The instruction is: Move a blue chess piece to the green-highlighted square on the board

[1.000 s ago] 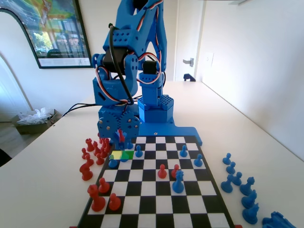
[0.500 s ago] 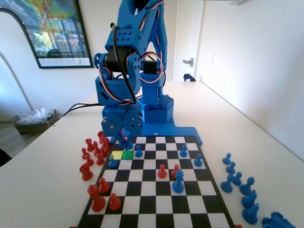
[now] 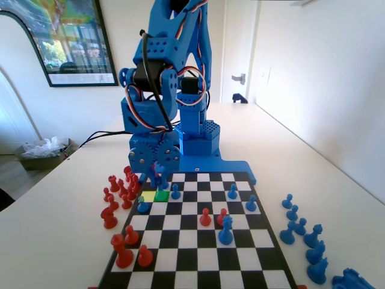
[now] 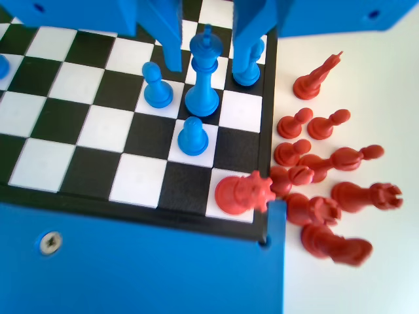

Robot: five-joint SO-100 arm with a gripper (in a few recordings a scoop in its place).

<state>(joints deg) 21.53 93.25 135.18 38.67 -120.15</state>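
Here your board (image 3: 198, 241) lies on the tabletop (image 3: 313, 156); the end effector (image 4: 206, 46) hangs over its corner, jaws apart and empty, straddling a tall blue piece (image 4: 203, 78). The blue chess piece (image 4: 192, 136) stands on the green-highlighted square (image 3: 161, 195).

the blue arm's gripper (image 3: 155, 174) hangs low over the board's (image 3: 198, 265) far left corner, just behind the green-highlighted square (image 3: 161, 195), which holds a tall blue piece beside a pale yellow square (image 3: 148, 196). whether its jaws are parted cannot be told. small blue pawns (image 3: 175, 192) stand nearby on the board. red pieces (image 3: 117, 195) cluster on the table (image 3: 54, 229) at the left.
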